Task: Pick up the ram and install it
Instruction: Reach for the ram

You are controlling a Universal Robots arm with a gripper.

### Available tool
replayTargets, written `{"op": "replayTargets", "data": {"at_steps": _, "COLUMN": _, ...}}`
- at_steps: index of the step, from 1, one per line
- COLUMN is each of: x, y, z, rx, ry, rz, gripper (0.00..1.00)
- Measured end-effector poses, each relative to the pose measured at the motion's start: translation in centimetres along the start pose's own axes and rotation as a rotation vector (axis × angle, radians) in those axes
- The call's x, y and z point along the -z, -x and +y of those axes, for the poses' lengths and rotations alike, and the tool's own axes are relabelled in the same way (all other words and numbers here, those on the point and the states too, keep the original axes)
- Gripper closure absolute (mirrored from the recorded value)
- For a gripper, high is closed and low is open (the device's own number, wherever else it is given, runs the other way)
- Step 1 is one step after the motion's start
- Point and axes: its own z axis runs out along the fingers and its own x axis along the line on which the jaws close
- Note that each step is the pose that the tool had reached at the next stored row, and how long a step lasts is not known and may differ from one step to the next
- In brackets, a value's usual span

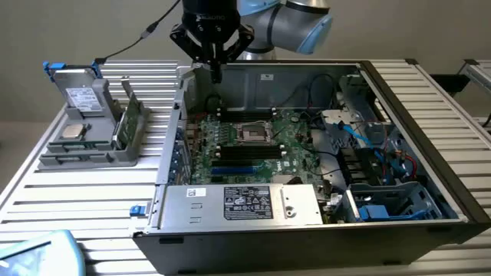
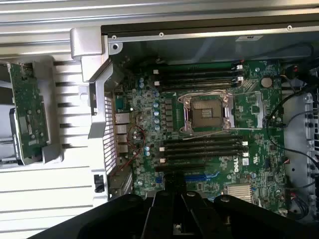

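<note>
I'm hovering the pincer clenched and empty. The ram is standing edgewise to the exterior view's left, lengthwise left-to-right.

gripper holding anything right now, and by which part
Nothing is held. The gripper is shut and empty, above the motherboard in the open case.

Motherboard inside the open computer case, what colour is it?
The motherboard is green, clearest in the wrist view.
</note>
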Motion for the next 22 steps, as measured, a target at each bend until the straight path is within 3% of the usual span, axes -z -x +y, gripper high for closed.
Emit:
{"op": "replayTargets", "data": {"at_steps": 12, "x": 0.02, "y": -0.1, "z": -0.01, "rx": -0.002, "ry": 0.0002, "rz": 0.0001, "gripper": 0.89}}
{"op": "replayTargets", "data": {"at_steps": 15, "x": 0.02, "y": -0.8, "z": -0.07, "rx": -0.001, "ry": 0.0007, "rz": 0.0, "gripper": 0.89}}
{"op": "replayTargets", "data": {"at_steps": 22, "x": 0.09, "y": -3.9, "z": -0.33, "rx": -0.001, "ry": 0.0047, "rz": 0.0003, "gripper": 0.89}}
